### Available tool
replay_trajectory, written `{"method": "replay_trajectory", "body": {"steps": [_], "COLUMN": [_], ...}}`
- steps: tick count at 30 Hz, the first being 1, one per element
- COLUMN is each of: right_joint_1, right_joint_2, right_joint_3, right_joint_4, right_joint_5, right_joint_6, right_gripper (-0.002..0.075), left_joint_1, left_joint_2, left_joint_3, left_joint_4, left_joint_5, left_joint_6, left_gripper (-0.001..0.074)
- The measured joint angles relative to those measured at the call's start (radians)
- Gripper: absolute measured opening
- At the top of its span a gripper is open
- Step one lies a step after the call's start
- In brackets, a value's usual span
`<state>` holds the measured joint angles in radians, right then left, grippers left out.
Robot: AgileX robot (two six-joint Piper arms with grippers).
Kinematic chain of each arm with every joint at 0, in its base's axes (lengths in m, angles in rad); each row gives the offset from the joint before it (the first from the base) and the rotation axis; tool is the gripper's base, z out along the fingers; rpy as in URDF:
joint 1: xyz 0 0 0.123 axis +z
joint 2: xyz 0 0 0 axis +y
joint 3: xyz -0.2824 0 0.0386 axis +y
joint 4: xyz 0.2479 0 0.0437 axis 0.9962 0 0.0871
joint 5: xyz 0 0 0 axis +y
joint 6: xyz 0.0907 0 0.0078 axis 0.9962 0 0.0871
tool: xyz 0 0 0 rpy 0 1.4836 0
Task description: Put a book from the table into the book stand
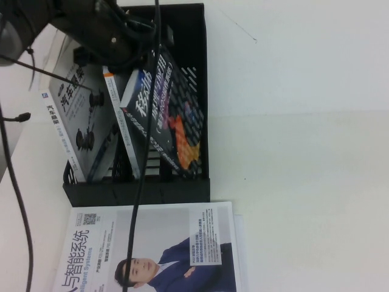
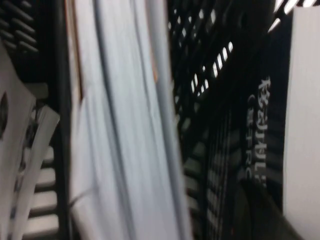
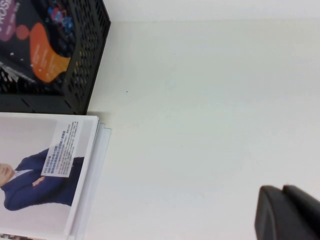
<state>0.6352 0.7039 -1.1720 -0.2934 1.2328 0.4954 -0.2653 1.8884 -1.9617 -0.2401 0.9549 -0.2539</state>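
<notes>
The dark navy book (image 1: pixel 173 115) with white title and orange shape leans tilted in the right slot of the black book stand (image 1: pixel 137 191). It also shows in the right wrist view (image 3: pixel 35 45). My left gripper (image 1: pixel 143 58) hangs over the far end of the stand, at the book's top edge. In the left wrist view the book's dark spine (image 2: pixel 262 130) and the stand's slotted wall (image 2: pixel 205 75) are close by. My right gripper (image 3: pixel 282 189) is shut and empty over the bare white table (image 3: pixel 200 100), out of the high view.
A grey car book (image 1: pixel 76 115) and a thinner book (image 1: pixel 121 121) stand in the left slots. The pale book with a suited man (image 1: pixel 152 249) lies flat on the table in front of the stand. Open tabletop (image 1: pixel 304 152) lies to the right.
</notes>
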Motion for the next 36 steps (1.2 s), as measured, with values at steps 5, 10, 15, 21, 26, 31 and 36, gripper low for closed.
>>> {"method": "replay_trajectory", "body": {"steps": [5,10,15,21,26,31,36], "right_joint_1": [0.0,0.0,0.0,0.0,0.0,0.0,0.0], "right_joint_2": [0.0,-0.001,-0.001,-0.001,-0.001,-0.001,0.0], "right_joint_3": [0.001,0.053,0.133,0.225,0.399,0.596,0.716], "right_joint_4": [0.0,-0.004,-0.033,-0.056,-0.074,-0.079,-0.081], "right_joint_5": [-0.002,-0.018,-0.033,-0.144,-0.416,-0.753,-0.919], "right_joint_6": [0.0,0.002,0.002,0.002,-0.018,-0.028,-0.028], "right_gripper": [-0.0001,-0.0002,-0.0002,-0.0002,-0.0002,-0.0002,-0.0002], "left_joint_1": [-0.027,-0.031,-0.031,-0.031,-0.031,-0.04,-0.04], "left_joint_2": [0.019,0.013,0.004,-0.077,-0.2,-0.364,-0.574], "left_joint_3": [0.0,-0.01,-0.011,-0.011,0.0,0.195,0.54], "left_joint_4": [0.026,0.018,0.038,0.186,0.263,0.306,0.317], "left_joint_5": [-0.061,-0.155,-0.168,-0.153,-0.119,-0.165,-0.33], "left_joint_6": [-0.004,0.017,0.044,0.043,0.037,0.037,0.037], "left_gripper": [0.0142,0.0289,0.0259,0.0034,0.0005,0.0002,0.0001]}}
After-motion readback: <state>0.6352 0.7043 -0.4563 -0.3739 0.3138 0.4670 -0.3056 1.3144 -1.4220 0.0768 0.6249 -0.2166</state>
